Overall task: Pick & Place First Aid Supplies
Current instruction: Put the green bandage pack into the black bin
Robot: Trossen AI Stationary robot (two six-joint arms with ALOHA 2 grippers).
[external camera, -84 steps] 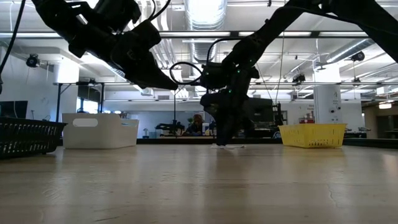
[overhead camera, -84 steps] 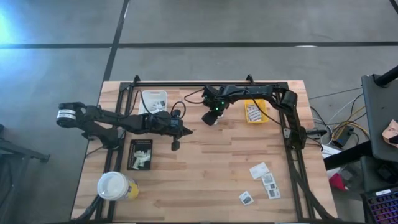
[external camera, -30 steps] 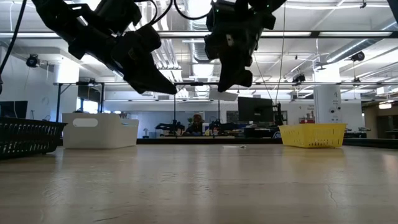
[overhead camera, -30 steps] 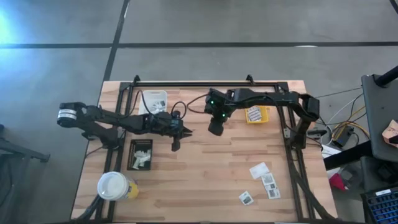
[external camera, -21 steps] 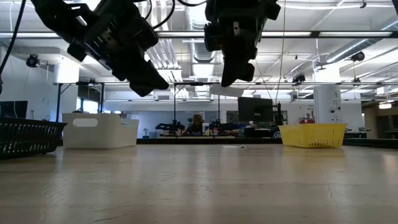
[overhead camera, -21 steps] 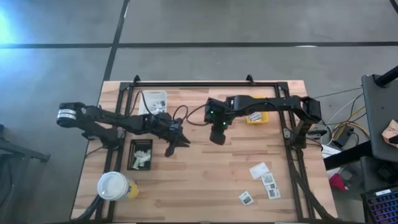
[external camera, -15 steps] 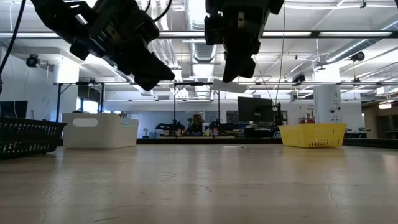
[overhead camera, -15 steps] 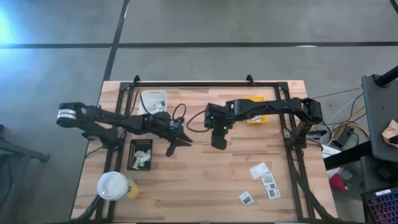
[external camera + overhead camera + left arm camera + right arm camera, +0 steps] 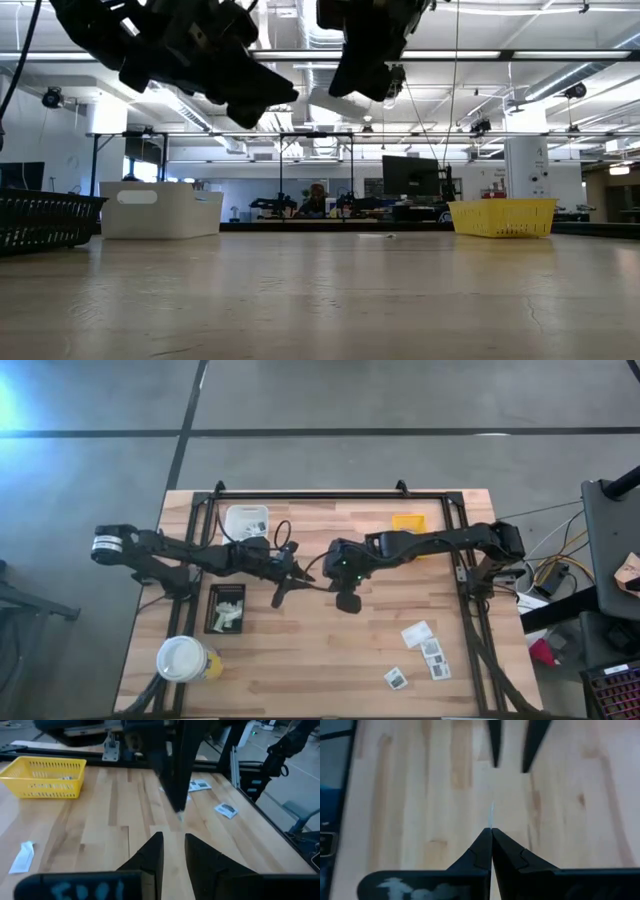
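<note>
The right gripper [image 9: 322, 582] hangs above the middle of the wooden table [image 9: 330, 660], its fingers pressed together on a thin white packet [image 9: 491, 815], which the right wrist view shows only edge-on, as a fine pale line coming out of the closed tips. The left gripper [image 9: 296, 580] is just to the left of it, pointing toward it, with its two dark, tapered fingers [image 9: 150, 860] parted by a narrow gap and nothing between them. Other first aid packets [image 9: 428, 648] lie flat on the near right part of the table; they are small white rectangles with dark grey printed patches. One more white packet [image 9: 22, 856] lies alone on the boards near the yellow tray [image 9: 411, 523], which is a basket of plastic mesh at the far right. A white tray [image 9: 246, 520] stands far left, and a black tray [image 9: 224, 608] with pale pieces inside stands nearer. A cup with a white lid [image 9: 183, 658] is at the near left corner. The table surface is light wood planks with visible grain.
</note>
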